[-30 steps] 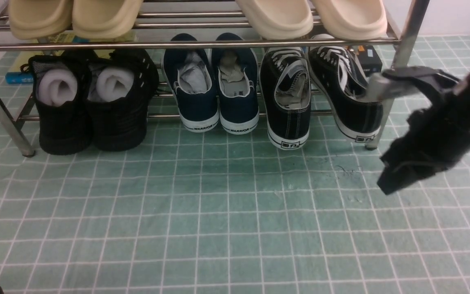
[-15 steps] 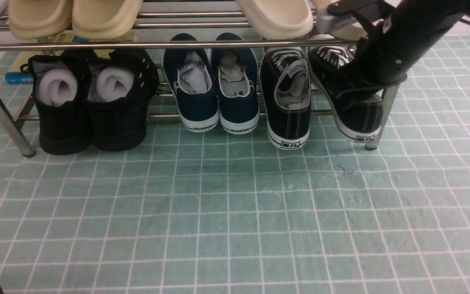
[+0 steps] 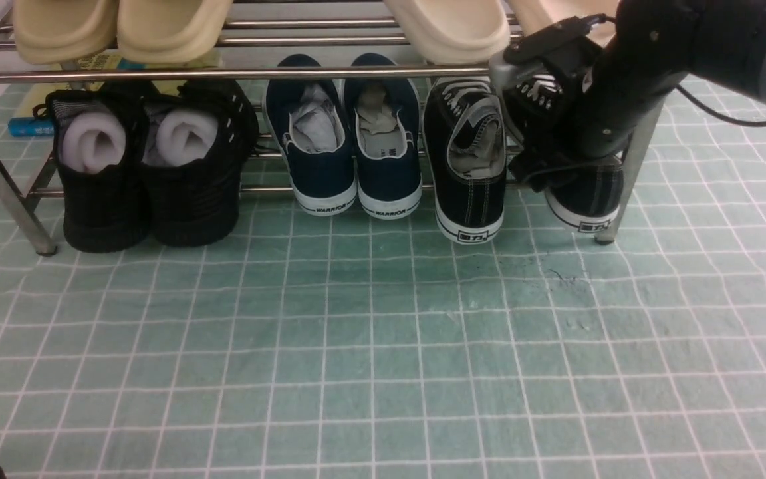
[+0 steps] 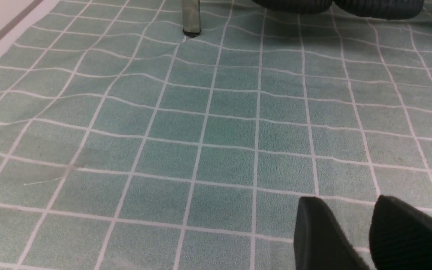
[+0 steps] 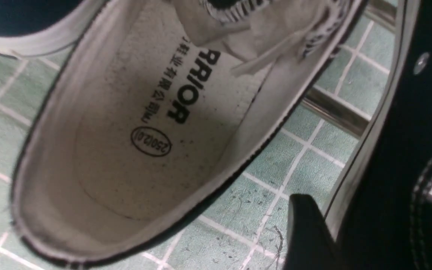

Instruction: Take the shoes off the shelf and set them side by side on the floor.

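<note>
The two black canvas shoes stand on the low tier of the chrome shelf (image 3: pixel 223 73), heels toward me. The left shoe (image 3: pixel 468 159) is uncovered. My right arm (image 3: pixel 622 86) reaches down over the right shoe (image 3: pixel 586 199) and hides most of it. In the right wrist view one finger (image 5: pixel 306 228) stands on the floor side of that shoe's black side wall (image 5: pixel 396 150); the other finger is hidden. The left shoe's printed insole (image 5: pixel 137 123) shows inside it. My left gripper (image 4: pixel 347 202) hovers over the teal floor (image 4: pixel 216 131), fingers apart and holding nothing.
Navy slip-ons (image 3: pixel 343 140) and chunky black sneakers (image 3: pixel 150 166) share the low tier. Beige slippers (image 3: pixel 449 26) sit on the tier above. The shelf's right leg (image 3: pixel 636 159) stands right next to the right shoe. Tiled floor (image 3: pixel 383 346) stretches in front of the shelf.
My right arm has swung up from the lower right and leftward, ending over the right shoe. Neither shoe has moved.
</note>
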